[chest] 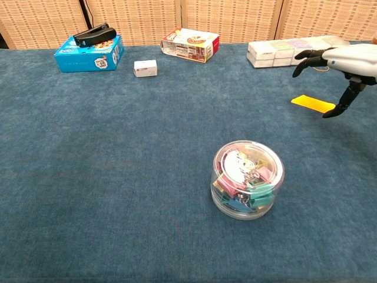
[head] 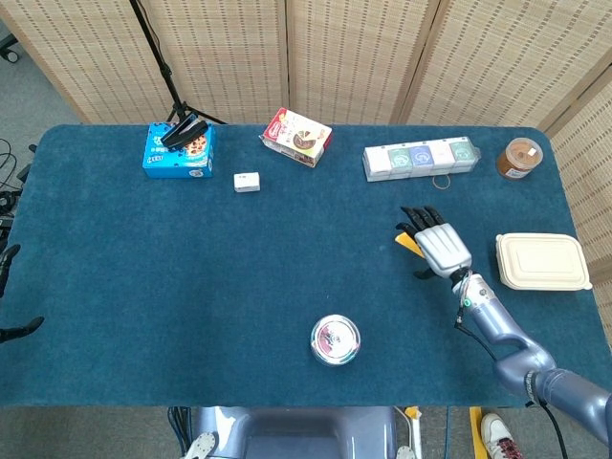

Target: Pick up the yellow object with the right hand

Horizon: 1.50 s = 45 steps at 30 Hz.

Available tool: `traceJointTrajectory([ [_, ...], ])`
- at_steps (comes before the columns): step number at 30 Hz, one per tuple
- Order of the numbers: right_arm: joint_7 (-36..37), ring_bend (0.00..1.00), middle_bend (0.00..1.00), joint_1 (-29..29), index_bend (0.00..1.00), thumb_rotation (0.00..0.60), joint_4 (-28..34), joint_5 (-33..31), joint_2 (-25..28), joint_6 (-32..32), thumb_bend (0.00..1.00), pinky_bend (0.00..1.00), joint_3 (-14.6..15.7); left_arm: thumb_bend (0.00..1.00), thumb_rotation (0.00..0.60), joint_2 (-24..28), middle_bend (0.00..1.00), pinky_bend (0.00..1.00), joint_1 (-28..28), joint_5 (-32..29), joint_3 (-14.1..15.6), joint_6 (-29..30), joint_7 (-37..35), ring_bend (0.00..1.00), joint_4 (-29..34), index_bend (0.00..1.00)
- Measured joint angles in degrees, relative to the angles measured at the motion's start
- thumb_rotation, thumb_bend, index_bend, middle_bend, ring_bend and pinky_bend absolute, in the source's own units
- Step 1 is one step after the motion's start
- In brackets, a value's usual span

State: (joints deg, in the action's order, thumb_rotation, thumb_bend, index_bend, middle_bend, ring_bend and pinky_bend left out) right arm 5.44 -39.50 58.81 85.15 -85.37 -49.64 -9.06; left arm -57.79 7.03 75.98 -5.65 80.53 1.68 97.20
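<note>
Overhead, right hand (head: pixel 442 250) covers most of yellow object (head: pixel 408 243); chest view shows fingers spread, nothing held.

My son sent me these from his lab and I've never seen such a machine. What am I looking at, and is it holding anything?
These are two pictures of one moment, taken by the robot's own cameras: the head view looks down on the table, the chest view looks across it from low down. The silver and black shape is the right robot hand on its arm. Its fingers are spread above a flat yellow object, which it is meant to pick up. It holds nothing yet; the yellow object lies on the cloth. The left robot hand shows only as dark tips at the table's edge.

Also on the table: a clear tub of clips, a blue box with a black stapler on it, a small white box, a red and white box, a row of packets, a brown jar and a beige lidded container.
</note>
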Motion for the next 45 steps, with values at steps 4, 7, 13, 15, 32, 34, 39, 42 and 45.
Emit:
traceJointTrajectory([
  [4,-0.4,0.0,0.0,-1.0,0.2,0.6,-2.8,-0.3,-1.6,0.5,0.0,0.0,0.3,0.0,0.6,-0.1,0.0,0.0,0.1,-0.6,-0.2,-0.2,0.2,0.0,0.0,0.0],
  [7,-0.3,0.0,0.0,-1.5,0.2,0.6,-5.1,-0.2,-2.6,0.5,0.0,0.0,0.8,0.0,0.6,-0.1,0.0,0.0,0.2,-0.8,-0.3,-0.4,0.4,0.0,0.0,0.0],
  [13,0.1,0.0,0.0,-2.2,0.2,0.6,-9.4,0.6,-4.1,0.2,0.0,0.0,2.2,0.0,0.6,-0.3,0.0,0.0,0.3,-1.3,-0.4,-0.6,1.2,0.0,0.2,0.0],
  [15,0.5,0.0,0.0,-2.4,0.19,0.6,-10.6,0.9,-4.4,0.2,0.0,0.0,2.7,0.0,0.6,-0.4,0.0,0.0,0.3,-1.4,-0.4,-0.6,1.4,0.0,0.2,0.0],
  [32,0.8,0.0,0.0,-3.1,0.19,0.6,-18.0,3.3,-7.5,-2.1,0.0,0.0,5.9,0.0,0.6,-0.5,0.0,0.0,0.1,-1.2,-0.2,-0.2,2.3,0.0,0.7,0.0],
  [34,0.7,0.0,0.0,-3.2,0.19,0.6,-18.6,3.2,-7.8,-1.9,0.0,0.0,6.0,0.0,0.6,-0.5,0.0,0.0,0.0,-1.2,-0.2,-0.1,2.3,0.0,0.8,0.0],
  [39,0.9,0.0,0.0,-3.3,0.19,0.6,-19.7,2.9,-8.3,-1.4,0.0,0.0,6.3,0.0,0.6,-0.4,0.0,0.0,0.0,-1.3,-0.2,-0.1,2.1,0.0,0.7,0.0],
  [42,0.9,0.0,0.0,-3.4,0.18,0.6,-20.5,2.8,-8.5,-1.1,0.0,0.0,6.4,0.0,0.6,-0.4,0.0,0.0,0.0,-1.3,-0.2,-0.3,2.1,0.0,0.7,0.0],
  [45,0.9,0.0,0.0,-3.6,0.18,0.6,-21.3,2.6,-8.9,-0.8,0.0,0.0,6.3,0.0,0.6,-0.5,0.0,0.0,0.1,-1.1,-0.1,-0.4,2.4,0.0,0.8,0.0],
])
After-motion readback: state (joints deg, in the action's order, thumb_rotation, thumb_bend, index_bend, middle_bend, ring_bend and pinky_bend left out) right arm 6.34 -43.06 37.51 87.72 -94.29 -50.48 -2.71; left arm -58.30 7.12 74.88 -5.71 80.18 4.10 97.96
